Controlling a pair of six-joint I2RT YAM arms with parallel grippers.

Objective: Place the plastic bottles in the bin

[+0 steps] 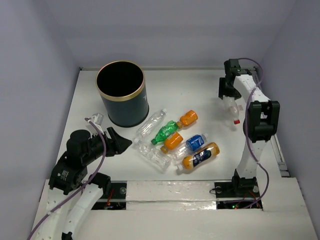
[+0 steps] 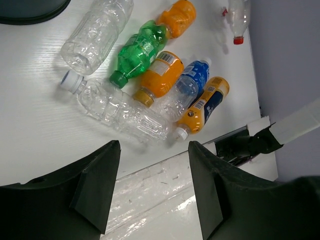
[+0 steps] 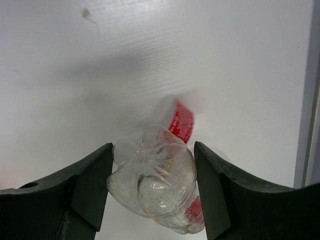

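Note:
The dark bin (image 1: 120, 95) with a gold rim stands at the back left. Several bottles lie in a cluster in the middle: two clear ones (image 1: 150, 123) (image 1: 154, 154), a green one (image 1: 165, 132), two orange ones (image 1: 188, 118) (image 1: 172, 141), a blue-labelled one (image 1: 195, 142) and an orange one with a dark label (image 1: 201, 156). My right gripper (image 1: 229, 97) (image 3: 152, 150) is shut on a clear bottle with a red cap (image 1: 233, 111) (image 3: 155, 185), cap down, at the right. My left gripper (image 1: 119, 141) (image 2: 152, 150) is open and empty, left of the cluster.
The left wrist view shows the cluster (image 2: 160, 75), the bin's base (image 2: 30, 10) at top left and the red-capped bottle (image 2: 236, 17) at top right. A raised white strip (image 1: 170, 192) runs along the near edge. Grey walls enclose the table.

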